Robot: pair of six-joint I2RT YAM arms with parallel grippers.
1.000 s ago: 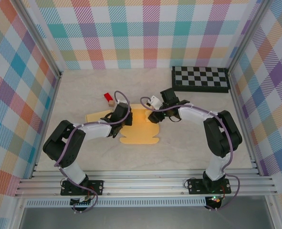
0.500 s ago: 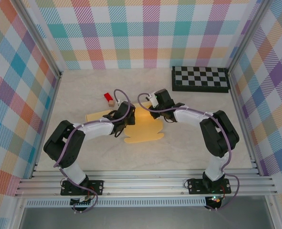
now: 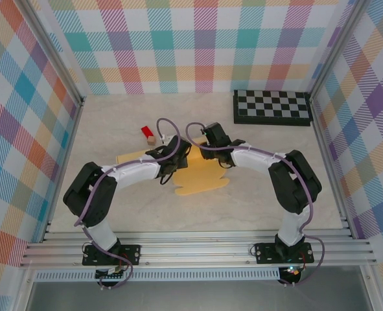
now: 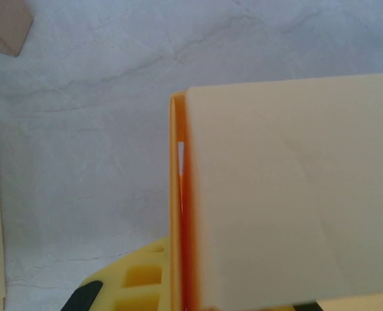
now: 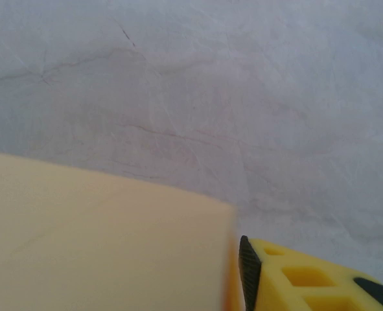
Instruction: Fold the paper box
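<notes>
Paper box [image 3: 204,180] lies mostly flat on the bench [image 3: 256,207] in the top external view, just on the near side of both end effectors. Its far edge is tucked under them. The left end effector [image 3: 176,157] sits at the far-left corner of the sheet and the right end effector [image 3: 203,154] just beside it, at the far edge. We judge the long axis to run roughly across the bench, from the left end effector's side to the right's, with the right end skewed a little away from the arm bases. The scalloped edge points back toward the bases. We read the step as raising and creasing the far panel, early in the fold.

From the left wrist, a raised panel [image 4: 282,194] stands on edge straight ahead of the end effector. Its doubled orange edge runs down between the jaws, past one yellow finger [image 4: 136,288]. The left end effector is fully closed, and we judge it to be pinching that panel.

From the right wrist, the cream panel lies just left of one yellow finger [image 5: 295,278], whose black pad [image 5: 245,258] is touching it or nearly so. We cannot tell how wide the right end effector stands, nor whether it holds anything.

Next, we judge, the right end effector needs a firm purchase on the panel. It can then press the crease while the left one holds the fold upright.
</notes>
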